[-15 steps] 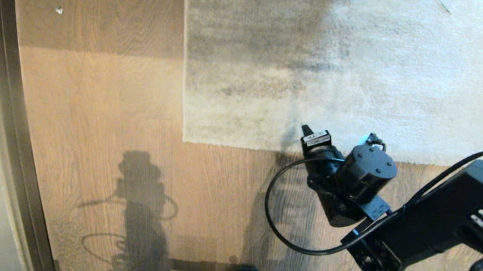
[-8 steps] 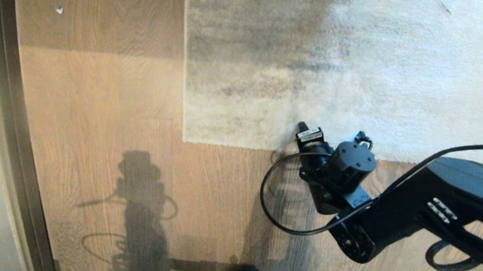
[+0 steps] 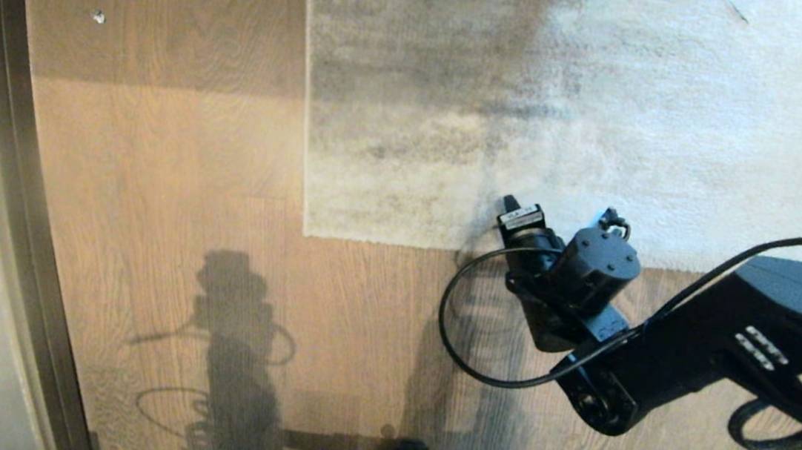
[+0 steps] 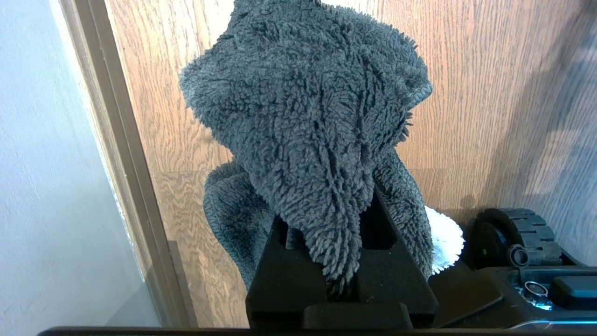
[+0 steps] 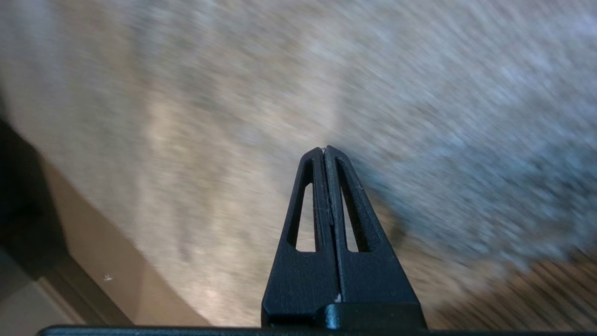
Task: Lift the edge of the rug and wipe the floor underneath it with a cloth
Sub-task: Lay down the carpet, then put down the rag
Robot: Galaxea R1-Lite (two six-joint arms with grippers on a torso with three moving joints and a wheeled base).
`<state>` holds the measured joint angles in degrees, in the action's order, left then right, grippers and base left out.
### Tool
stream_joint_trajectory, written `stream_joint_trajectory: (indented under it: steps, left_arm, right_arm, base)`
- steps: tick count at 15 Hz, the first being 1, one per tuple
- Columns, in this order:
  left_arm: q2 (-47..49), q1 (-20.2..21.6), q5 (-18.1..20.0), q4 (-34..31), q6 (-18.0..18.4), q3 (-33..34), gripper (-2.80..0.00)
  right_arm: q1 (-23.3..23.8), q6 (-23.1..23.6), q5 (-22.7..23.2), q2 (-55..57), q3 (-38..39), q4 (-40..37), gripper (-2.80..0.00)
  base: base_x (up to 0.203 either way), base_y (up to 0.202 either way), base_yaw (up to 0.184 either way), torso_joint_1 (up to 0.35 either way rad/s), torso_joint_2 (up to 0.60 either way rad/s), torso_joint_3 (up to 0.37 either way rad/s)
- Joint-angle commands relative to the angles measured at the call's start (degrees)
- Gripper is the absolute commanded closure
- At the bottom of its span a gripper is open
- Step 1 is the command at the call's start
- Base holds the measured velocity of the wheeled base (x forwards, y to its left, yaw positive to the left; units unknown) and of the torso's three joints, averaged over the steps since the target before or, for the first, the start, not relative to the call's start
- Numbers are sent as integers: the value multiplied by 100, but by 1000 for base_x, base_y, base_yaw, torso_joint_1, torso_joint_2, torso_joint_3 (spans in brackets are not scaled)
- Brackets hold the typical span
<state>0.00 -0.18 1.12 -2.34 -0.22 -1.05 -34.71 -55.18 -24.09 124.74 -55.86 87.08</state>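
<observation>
Gripping the cloth [image 4: 303,130], left gripper [image 4: 340,261].

rug [image 3: 570,108] grey-beige, darker mottled streaks; floor [image 3: 177,157] warm brown wood grain; cloth [image 4: 308,135] charcoal grey, fuzzy; right gripper [image 5: 325,151] black; baseboard [image 3: 16,199] dull brown

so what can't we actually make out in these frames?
- Right gripper tips: in the head view they are seen from above, so contact with the rug edge is unreadable.
- Rug pile: smeared by blur in the right wrist view.
- Left gripper: the cloth drapes over its fingers; the head view's bottom corner cuts the cloth to a sliver.
- Floor speck: too small to identify.
</observation>
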Motion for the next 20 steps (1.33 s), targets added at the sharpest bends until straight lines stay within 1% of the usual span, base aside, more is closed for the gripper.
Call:
stream_joint_trajectory:
  steps: [1, 3, 4, 6, 8, 10, 12, 14, 15, 16, 18, 20]
  left_arm:
    - [0, 1, 2, -3, -4, -1, 0]
    - [0, 1, 2, -3, -4, -1, 0]
    - [0, 6, 2, -3, -4, -1, 0]
    - [0, 1, 2, -3, -4, -1, 0]
    - [0, 1, 2, -3, -4, -1, 0]
    - [0, 1, 2, -3, -4, -1, 0]
    - [0, 1, 2, -3, -4, -1, 0]
    - [0, 1, 2, -3, -4, -1, 0]
    - [0, 1, 2, -3, -13, -1, 0]
    - [0, 1, 2, -3, -4, -1, 0]
    - [0, 1, 2, -3, -4, -1, 0]
    - [0, 1, 2, -3, -4, -1, 0]
  right_arm:
    - [-41, 61, -2, -519, 204, 265, 0]
    - [-84, 299, 22, -977, 711, 266, 0]
    - [-125, 493, 59, -1232, 1042, 265, 0]
    - [-217, 1084, 158, -1761, 1732, 259, 0]
    - [-355, 1779, 211, -2290, 2561, 245, 0]
    - [-438, 2369, 216, -2695, 3402, 253, 0]
    - [-462, 2878, 107, -2981, 4272, 256, 0]
    - [-399, 3290, -116, -3393, 5041, 257, 0]
    - [-216, 3460, -174, -3637, 5318, 257, 0]
    - [158, 3598, -200, -3823, 5448, 257, 0]
    - [1077, 3809, -213, -4211, 5544, 233, 0]
    - [1683, 4007, -222, -4485, 5576, 187, 0]
  base:
    - [0, 0, 0, 0, 0, 0]
    - [0, 0, 0, 0, 0, 0]
    - [0, 0, 0, 0, 0, 0]
    - [0, 0, 0, 0, 0, 0]
    - [0, 0, 0, 0, 0, 0]
    - [0, 0, 0, 0, 0, 0]
    - [0, 0, 0, 0, 0, 0]
    - [0, 0, 0, 0, 0, 0]
    - [0, 0, 0, 0, 0, 0]
    - [0, 0, 0, 0, 0, 0]
    - [0, 0, 0, 0, 0, 0]
    - [0, 0, 0, 0, 0, 0]
